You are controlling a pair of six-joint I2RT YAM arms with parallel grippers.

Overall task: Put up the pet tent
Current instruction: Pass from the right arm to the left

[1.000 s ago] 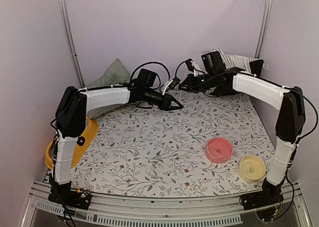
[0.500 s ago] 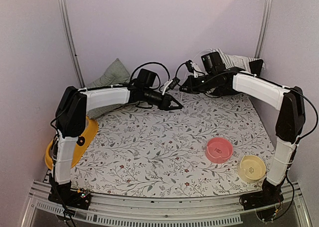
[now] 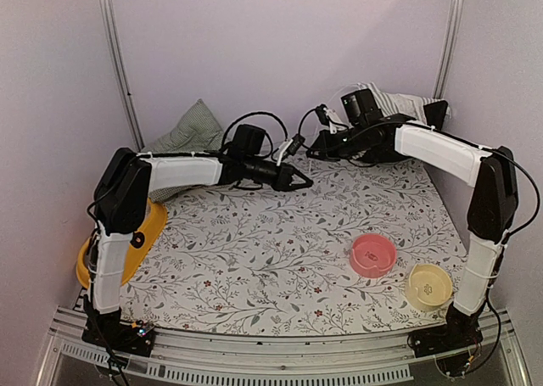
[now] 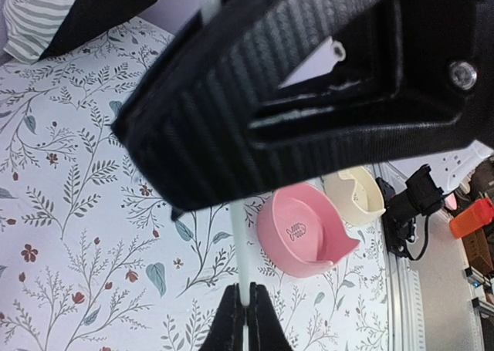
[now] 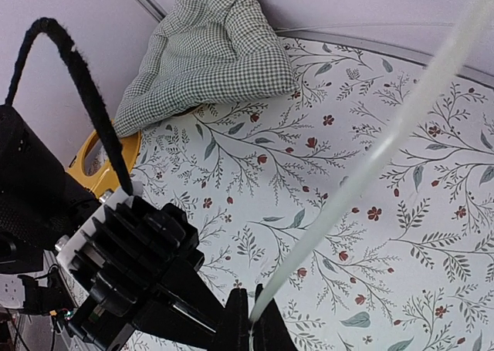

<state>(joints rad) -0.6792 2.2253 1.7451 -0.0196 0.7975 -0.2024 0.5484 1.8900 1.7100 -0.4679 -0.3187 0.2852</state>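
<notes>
At the far left edge a yellow dish (image 3: 151, 225) sits half under the left arm, and behind it a green checked cushion (image 3: 192, 125) leans in the back left corner. The left claw (image 4: 245, 308) reaches over the middle rear of the flowered tabletop (image 3: 254, 259), pinched tight on a thin white pole (image 4: 238, 243) that runs up between its fingers. Just beyond and to its right, the right claw (image 5: 251, 320) is squeezed narrow too, gripping partway along a thin white pole that slants up and away. I cannot tell whether it is the same one. The pet tent (image 3: 399, 104) lies bunched in the back right corner, its striped fabric behind the right arm. Near the front right, a pink bowl (image 3: 373, 254) stands just beside a cream bowl (image 3: 428, 284).
</notes>
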